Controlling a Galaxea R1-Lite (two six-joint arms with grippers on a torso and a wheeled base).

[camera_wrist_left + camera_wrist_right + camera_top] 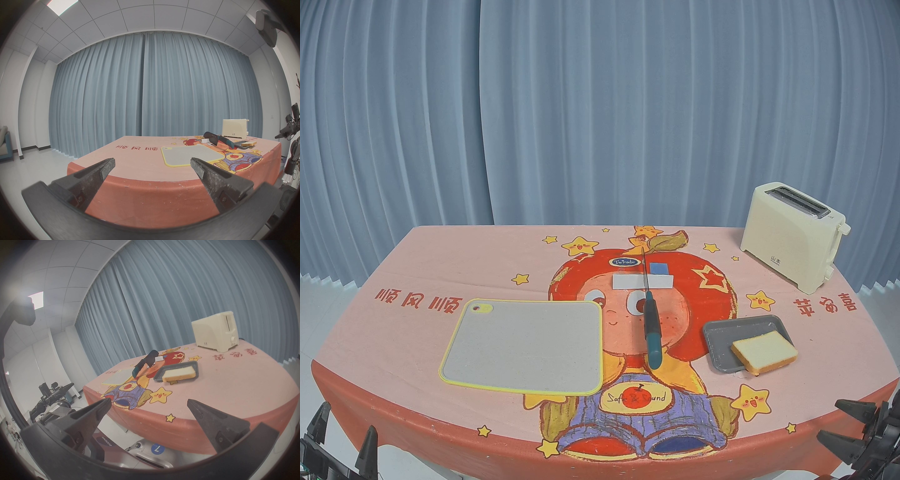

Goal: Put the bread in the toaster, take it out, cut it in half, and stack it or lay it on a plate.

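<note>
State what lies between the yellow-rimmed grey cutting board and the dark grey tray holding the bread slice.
A teal-handled knife, blade pointing away, lies between the grey cutting board and the dark grey tray, as the head view shows.

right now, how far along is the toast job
Nothing looks done yet: the bread lies whole on the grey tray, and no slice shows in the toaster. Nothing is in hand: left gripper and right gripper are open, off the table. Left: toasting, cutting with the knife on the cutting board, plating.
</note>
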